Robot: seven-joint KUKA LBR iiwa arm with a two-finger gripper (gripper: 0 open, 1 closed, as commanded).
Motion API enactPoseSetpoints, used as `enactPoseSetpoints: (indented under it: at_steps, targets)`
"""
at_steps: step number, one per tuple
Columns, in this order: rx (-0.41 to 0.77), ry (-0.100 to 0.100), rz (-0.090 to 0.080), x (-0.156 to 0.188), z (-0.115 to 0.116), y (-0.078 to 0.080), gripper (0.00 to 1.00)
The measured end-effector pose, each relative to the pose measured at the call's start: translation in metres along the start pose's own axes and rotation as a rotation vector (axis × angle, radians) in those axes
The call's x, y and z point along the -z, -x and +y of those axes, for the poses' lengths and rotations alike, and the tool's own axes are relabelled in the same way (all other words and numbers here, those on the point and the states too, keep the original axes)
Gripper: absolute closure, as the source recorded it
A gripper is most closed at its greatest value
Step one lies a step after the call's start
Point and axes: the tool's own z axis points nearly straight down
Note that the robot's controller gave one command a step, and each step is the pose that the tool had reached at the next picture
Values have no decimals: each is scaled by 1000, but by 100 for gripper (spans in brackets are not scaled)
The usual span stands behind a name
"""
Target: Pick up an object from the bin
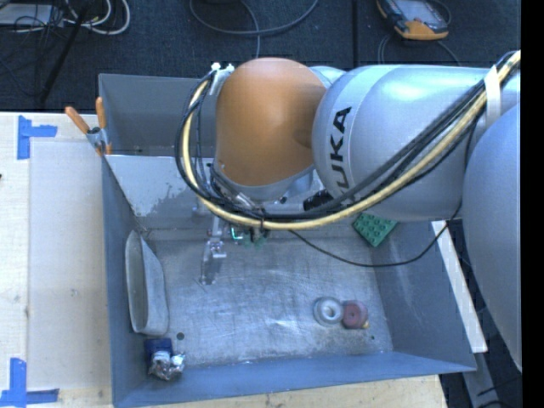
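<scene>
- Hanging with the gripper (210, 264) low over bare floor in the back-left part of the bin (280, 289); how far open, cannot tell; nothing from the bin seen caught at its thin metal tip.
- Judging progress: pick not yet made, with choosing, closing and lifting all left to do.
- Lying nearest, to the left along the wall: pale oblong shell (144, 286), smooth, shallow and rounded at both ends, probably the closest candidate.
- Sitting in the front-left corner: small blue-and-white lump (162, 359), crumpled-looking.
- Resting well apart at front right: flat grey ring (325, 311), hard-looking, just beside a reddish-brown round piece (354, 314).
- Leaning on the right wall, under the cables (399, 257): green studded plate (375, 228), seemingly rigid plastic.
- Capping the wrist above: glossy orange cover (263, 121).
</scene>
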Motion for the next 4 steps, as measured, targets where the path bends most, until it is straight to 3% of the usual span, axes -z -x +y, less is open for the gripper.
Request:
enactPoseSetpoints:
  at_steps: [1,2,3,4]
  targets:
    - [5,1,-7,-97,41,-49,0]
    - [-53,2,-20,-149,26,-86,0]
    - [63,3,-19,-153,-31,-93,0]
    - [75,2,-18,-156,20,-92,0]
